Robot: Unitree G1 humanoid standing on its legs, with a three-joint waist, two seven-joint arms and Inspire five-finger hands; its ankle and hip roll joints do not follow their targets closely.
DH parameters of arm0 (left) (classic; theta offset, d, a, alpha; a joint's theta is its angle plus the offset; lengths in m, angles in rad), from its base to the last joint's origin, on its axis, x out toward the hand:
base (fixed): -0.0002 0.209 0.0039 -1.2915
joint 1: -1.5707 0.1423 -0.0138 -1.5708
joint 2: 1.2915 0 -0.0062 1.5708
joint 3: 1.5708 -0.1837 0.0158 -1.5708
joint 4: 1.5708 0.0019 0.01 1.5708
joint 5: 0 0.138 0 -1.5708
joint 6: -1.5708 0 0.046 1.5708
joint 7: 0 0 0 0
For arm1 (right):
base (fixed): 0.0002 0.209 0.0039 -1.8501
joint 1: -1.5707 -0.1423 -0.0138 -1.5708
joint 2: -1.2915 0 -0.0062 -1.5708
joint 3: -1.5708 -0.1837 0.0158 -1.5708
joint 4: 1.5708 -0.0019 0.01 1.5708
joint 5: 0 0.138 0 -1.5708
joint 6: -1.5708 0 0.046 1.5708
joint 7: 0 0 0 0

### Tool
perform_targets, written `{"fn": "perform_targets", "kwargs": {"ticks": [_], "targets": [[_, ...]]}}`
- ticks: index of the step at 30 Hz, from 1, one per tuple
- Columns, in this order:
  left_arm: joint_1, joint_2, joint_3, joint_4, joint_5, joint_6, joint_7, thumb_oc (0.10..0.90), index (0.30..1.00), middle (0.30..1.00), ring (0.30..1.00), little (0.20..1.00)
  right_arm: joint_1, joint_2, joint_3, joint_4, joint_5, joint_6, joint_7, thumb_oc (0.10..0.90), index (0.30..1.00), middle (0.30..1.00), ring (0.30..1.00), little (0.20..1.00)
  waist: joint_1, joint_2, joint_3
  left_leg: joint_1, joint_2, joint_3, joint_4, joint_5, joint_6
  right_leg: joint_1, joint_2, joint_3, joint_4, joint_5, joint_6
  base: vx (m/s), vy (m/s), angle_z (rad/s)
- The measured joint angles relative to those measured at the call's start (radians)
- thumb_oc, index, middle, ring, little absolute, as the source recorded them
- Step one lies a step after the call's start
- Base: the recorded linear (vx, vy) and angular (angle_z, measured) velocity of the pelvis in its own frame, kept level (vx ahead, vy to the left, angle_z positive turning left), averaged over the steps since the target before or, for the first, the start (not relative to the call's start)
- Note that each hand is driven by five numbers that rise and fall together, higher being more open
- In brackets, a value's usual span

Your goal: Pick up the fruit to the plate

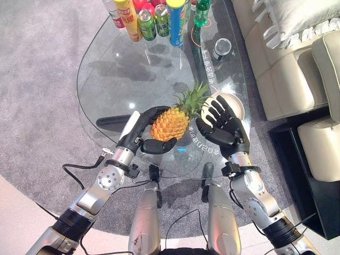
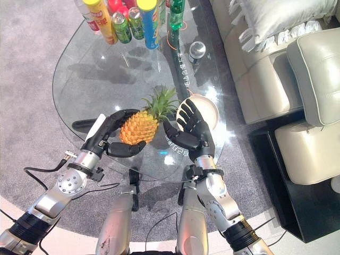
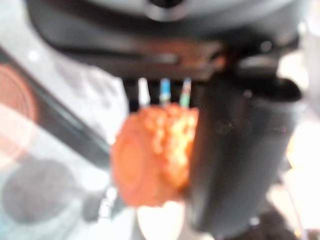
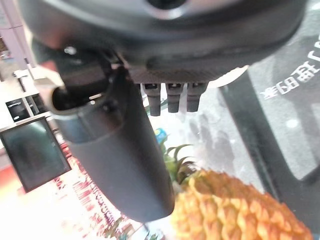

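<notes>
Near the glass table's [image 1: 106, 79] front edge, the left hand [image 1: 139, 133] curls fingers and thumb round the pineapple [image 1: 170, 124], held well above the glass. Beside it the right hand [image 1: 223, 126] hangs with fingers spread, partly covering the white plate [image 1: 237, 103]. Bare glass stretches beyond to cans and bottles [image 1: 154, 18] at the far rim.

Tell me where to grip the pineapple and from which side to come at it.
Grip the pineapple round its fat orange body, not the spiky green crown. It lies tilted, crown pointing away toward the plate, so coming from its two flanks seems best: the left hand already curls round one side, and the open right hand could likely brace the other.
</notes>
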Motion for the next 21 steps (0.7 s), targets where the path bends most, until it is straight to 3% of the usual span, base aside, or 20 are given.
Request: {"fn": "perform_targets", "kwargs": {"ticks": [5,11,14,21], "targets": [[0.001,0.009,-0.002,0.000,0.003,-0.005,0.003,0.100,0.300,0.300,0.300,0.200,0.007,-0.001,0.006,0.039,0.128,0.033,0.055,0.800,0.900,0.900,0.900,0.900,0.000,0.000,0.000,-0.001,-0.001,0.000,-0.002,0.000,0.000,-0.002,-0.001,0.000,0.000,0.000,0.000,0.00,0.000,0.00],[0.002,0.015,-0.001,0.000,0.001,-0.029,-0.001,0.100,0.300,0.300,0.300,0.200,-0.007,-0.004,0.069,0.042,0.367,0.092,0.348,0.800,0.900,0.900,0.900,0.900,0.005,0.002,0.001,-0.003,-0.001,-0.002,-0.003,0.000,0.000,-0.005,-0.002,-0.002,0.002,-0.003,0.001,-0.01,-0.002,0.00],[-0.002,0.016,0.008,0.000,0.000,-0.052,0.001,0.100,0.300,0.300,0.300,0.200,-0.003,-0.002,0.063,0.050,0.403,0.091,0.410,0.800,0.900,0.900,0.900,0.900,0.024,0.007,0.001,-0.003,-0.005,-0.003,-0.003,0.000,0.000,-0.005,-0.006,-0.003,0.006,-0.005,0.003,-0.02,0.003,0.03],[-0.002,0.016,0.013,0.000,0.000,-0.065,-0.001,0.100,0.300,0.300,0.300,0.200,-0.001,0.001,0.045,0.060,0.421,0.091,0.449,0.800,0.900,0.900,0.900,0.900,0.026,0.007,0.001,-0.004,-0.013,-0.004,-0.003,0.000,0.000,-0.007,-0.016,-0.004,0.015,-0.011,0.008,-0.01,0.004,0.02]]}}
